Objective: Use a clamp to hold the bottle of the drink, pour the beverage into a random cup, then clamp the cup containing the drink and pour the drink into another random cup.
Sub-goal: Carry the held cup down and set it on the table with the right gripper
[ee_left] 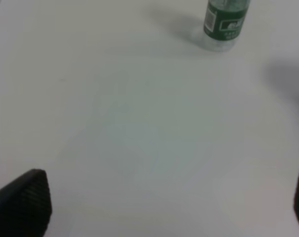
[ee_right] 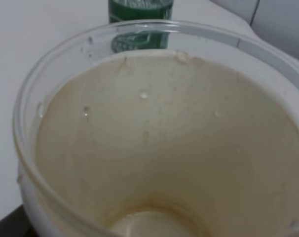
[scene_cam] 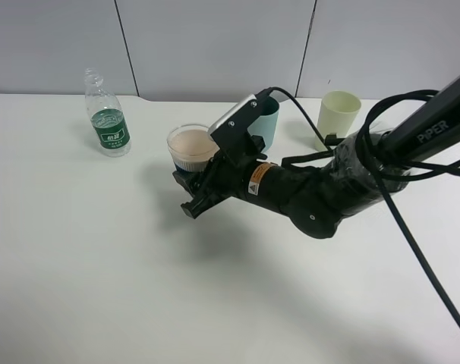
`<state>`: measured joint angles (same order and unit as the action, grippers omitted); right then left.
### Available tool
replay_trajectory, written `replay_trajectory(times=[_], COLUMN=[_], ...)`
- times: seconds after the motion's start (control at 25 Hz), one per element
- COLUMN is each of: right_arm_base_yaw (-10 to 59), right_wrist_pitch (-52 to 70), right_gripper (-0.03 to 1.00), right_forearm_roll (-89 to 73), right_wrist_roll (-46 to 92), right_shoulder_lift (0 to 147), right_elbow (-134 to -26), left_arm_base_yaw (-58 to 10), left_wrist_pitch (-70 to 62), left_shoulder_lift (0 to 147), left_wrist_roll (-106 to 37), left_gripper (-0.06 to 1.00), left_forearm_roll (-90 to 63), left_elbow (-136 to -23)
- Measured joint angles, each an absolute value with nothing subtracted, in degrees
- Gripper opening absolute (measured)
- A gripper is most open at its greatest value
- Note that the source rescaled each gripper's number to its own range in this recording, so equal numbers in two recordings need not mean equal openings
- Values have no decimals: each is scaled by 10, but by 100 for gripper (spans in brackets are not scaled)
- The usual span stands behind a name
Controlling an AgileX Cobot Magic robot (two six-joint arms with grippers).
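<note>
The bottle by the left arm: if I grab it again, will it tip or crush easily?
The bottle stands upright, tall and narrow, so a high nudge could probably tip it. Its clear plastic wall looks thin and may dent under a hard squeeze. It looks mostly empty, so likely light.

**Even, bright light; soft wrist views**

The high view is bright and even, without hard glare on the white desk (scene_cam: 101,265). A soft grey shadow lies on the desk under the right arm (scene_cam: 321,193), and a small one beside the bottle (scene_cam: 107,115). The left wrist view is blurred and a little dim toward its corners. In the right wrist view the cup (ee_right: 154,138) fills the picture; its rim is soft and droplets on its wall shine.
</note>
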<state>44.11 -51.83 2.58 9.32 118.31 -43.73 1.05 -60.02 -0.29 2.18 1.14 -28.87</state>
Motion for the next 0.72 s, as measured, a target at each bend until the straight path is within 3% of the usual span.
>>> replay_trajectory(times=[0.72], right_arm_base_yaw=[441], right_wrist_pitch=[-668], right_gripper=[1], right_forearm_roll=[13], right_wrist_roll=[96], right_shoulder_lift=[1286], right_elbow=[-420], left_arm_base_yaw=[10], left_wrist_pitch=[-600], left_shoulder_lift=[-3], left_wrist_roll=[22], left_gripper=[100], left_forearm_roll=[11], left_elbow=[-289])
